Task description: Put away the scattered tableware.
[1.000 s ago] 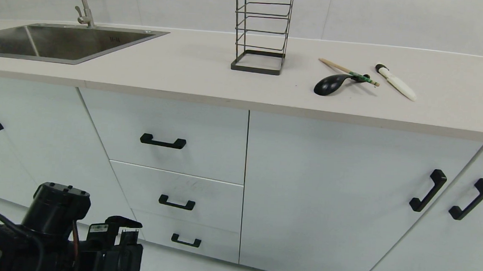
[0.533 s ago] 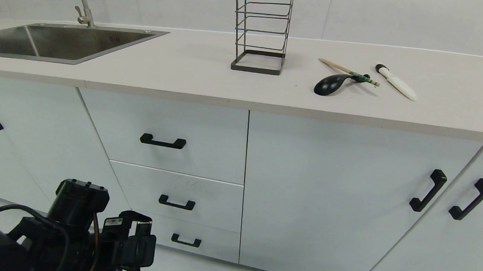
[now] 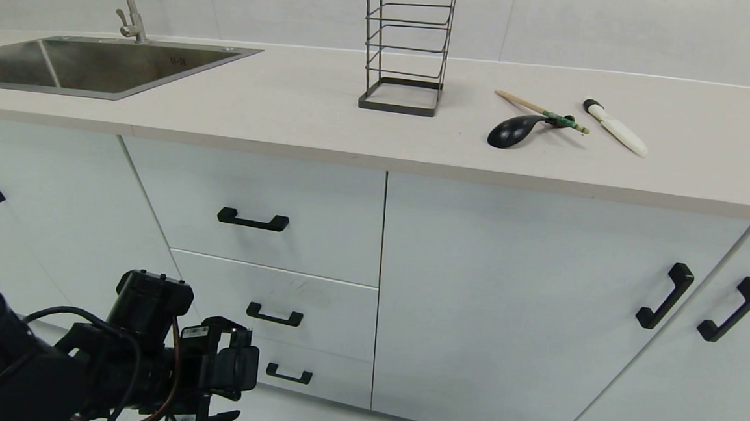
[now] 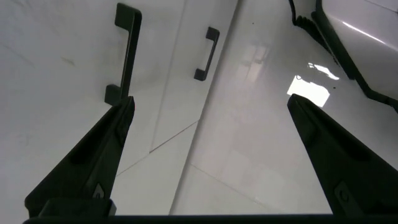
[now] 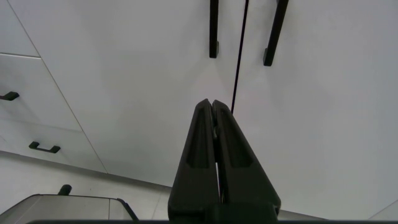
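Note:
A black spoon, a pair of wooden chopsticks resting across its handle, and a white knife with a black handle lie on the counter's right part. A tall wire rack stands behind them toward the middle. My left gripper hangs low in front of the drawers, far below the counter; its fingers stand wide apart, open and empty. My right gripper is shut on nothing, facing two cabinet door handles.
A steel sink with a tap is set into the counter at the left. Below it are three stacked drawers with black handles and cabinet doors to the right. The counter's front edge overhangs the cabinets. Glossy floor lies underneath.
My left arm has sunk slightly and moved right, closer to the lower drawers. The tableware on the counter has not moved.

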Robot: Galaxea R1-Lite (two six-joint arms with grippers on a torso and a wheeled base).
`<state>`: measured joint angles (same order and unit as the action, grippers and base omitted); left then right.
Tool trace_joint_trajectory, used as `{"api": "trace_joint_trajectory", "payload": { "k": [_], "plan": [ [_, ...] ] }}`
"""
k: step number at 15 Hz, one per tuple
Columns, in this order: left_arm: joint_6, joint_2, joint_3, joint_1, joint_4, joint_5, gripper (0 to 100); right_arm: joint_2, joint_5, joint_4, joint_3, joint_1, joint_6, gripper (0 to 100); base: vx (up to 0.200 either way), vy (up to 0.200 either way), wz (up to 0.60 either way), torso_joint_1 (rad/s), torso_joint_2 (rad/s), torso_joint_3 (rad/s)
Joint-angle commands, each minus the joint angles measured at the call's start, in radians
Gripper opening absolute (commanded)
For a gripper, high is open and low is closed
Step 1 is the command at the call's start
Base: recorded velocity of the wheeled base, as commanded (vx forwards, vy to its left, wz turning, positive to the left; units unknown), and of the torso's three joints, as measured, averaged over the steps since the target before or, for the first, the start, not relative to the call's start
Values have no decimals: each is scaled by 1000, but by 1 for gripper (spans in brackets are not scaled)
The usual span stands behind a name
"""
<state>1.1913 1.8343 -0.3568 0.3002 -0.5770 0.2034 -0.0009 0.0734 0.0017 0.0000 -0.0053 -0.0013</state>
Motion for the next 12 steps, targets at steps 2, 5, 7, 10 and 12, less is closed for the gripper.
{"api": "trace_joint_trajectory", "payload": {
  "k": [2,5,7,10,12],
  "plan": [
    [-2,74,-28,-21,-34,2,100,1,0,0,0,-1,0,0,0,0,0,0,0,0],
    [-1,163,-39,-16,-129,2,100,1,0,0,0,-1,0,0,0,0,0,0,0,0],
    [-1,218,-37,-16,-199,4,100,1,0,0,0,-1,0,0,0,0,0,0,0,0],
    [-1,281,-31,-19,-299,7,100,1,0,0,0,1,0,0,0,0,0,0,0,0],
    [-2,313,-36,-19,-354,5,100,1,0,0,0,1,0,0,0,0,0,0,0,0]
  ]
}}
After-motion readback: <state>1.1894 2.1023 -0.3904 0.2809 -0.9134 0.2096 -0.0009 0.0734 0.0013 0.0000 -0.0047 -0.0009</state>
